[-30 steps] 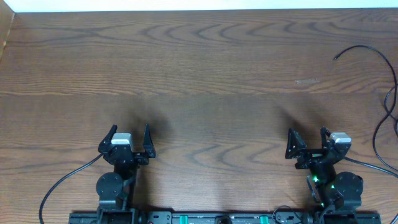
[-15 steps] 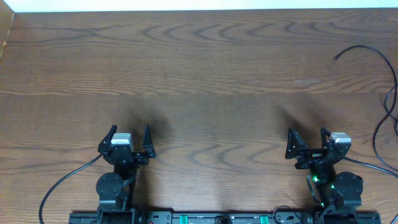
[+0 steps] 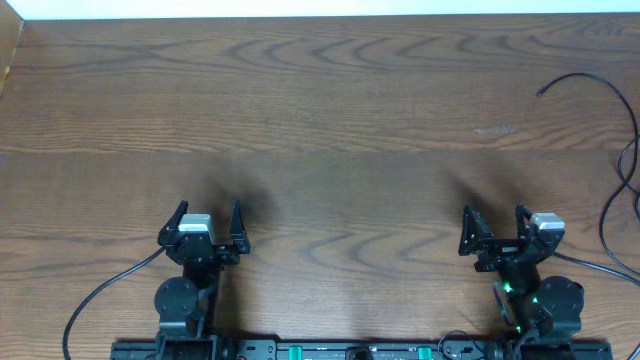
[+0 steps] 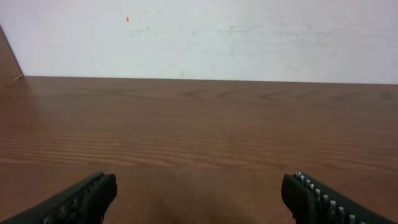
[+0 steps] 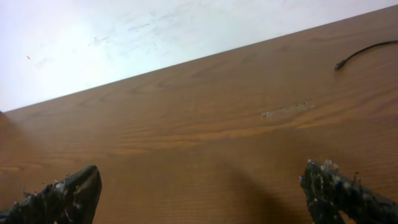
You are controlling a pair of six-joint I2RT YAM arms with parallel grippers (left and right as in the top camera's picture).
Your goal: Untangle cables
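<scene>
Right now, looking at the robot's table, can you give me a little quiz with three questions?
1. True or false: the left gripper is gripping the thin black cable with the small plug end.
2. Where on the brown wooden table does that cable lie? A) far right side B) between the two arms C) far left corner
3. Fill in: the right gripper has its jaws ____.
Key: 1 false; 2 A; 3 open.
</scene>
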